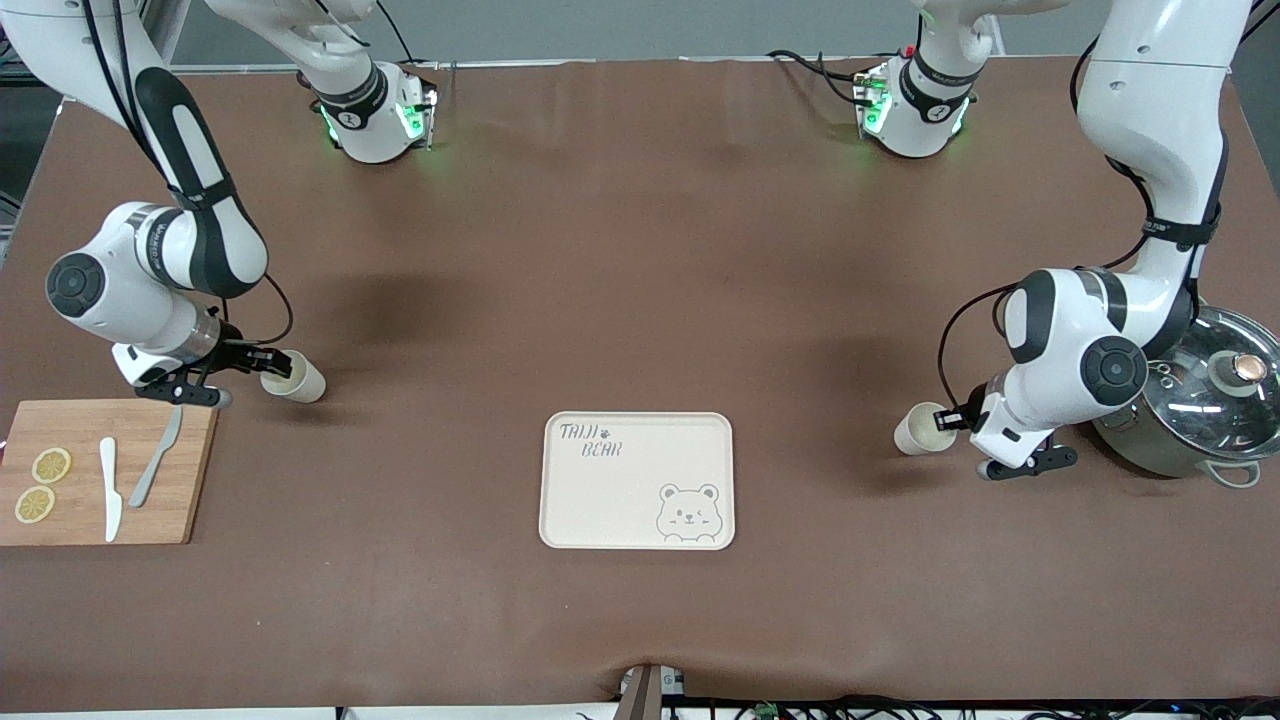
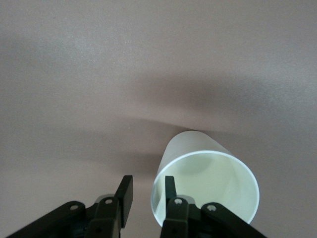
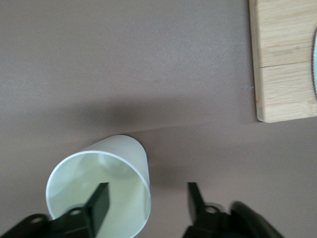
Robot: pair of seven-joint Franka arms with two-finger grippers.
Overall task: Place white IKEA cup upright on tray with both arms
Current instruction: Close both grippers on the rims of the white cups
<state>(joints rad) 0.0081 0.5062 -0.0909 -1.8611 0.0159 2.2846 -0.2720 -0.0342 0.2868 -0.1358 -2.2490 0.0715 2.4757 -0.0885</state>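
I had two white cups standing upright on the tabletop (image 1: pixel 620 250), and neither had reached the tray (image 1: pixel 560 500). One cup (image 1: pixel 293 376) stood toward the right arm's end, beside the wooden cutting board (image 1: pixel 190 470), its mouth turned up toward the right gripper (image 1: pixel 262 361). The other cup (image 1: pixel 922 428) stood toward the left arm's end, near the steel pot (image 1: pixel 1150 455), mouth up toward the left gripper (image 1: pixel 955 420). The tray sat between them, well apart from both and nearer the front camera, with nothing on it.

In the right wrist view, the right gripper's fingers (image 3: pixel 100 198) straddled the cup's rim wall, one inside the mouth and one outside, with a wide gap between them and no pinch made yet. In the left wrist view, the left gripper's fingers (image 2: pixel 125 191) also straddled the rim, one just inside, one outside, standing narrower but with a gap visible between the outer finger and the wall. I could not confirm contact on either cup.

By my reckoning the task was at its start: both grasps were being set up, nothing was lifted. Closing on the rims, lifting, keeping each cup upright, carrying it over the tray and setting it down were all left to do.

The board also carried two lemon slices (image 1: pixel 42 484), a white knife (image 1: pixel 110 488) and a grey knife (image 1: pixel 158 455).
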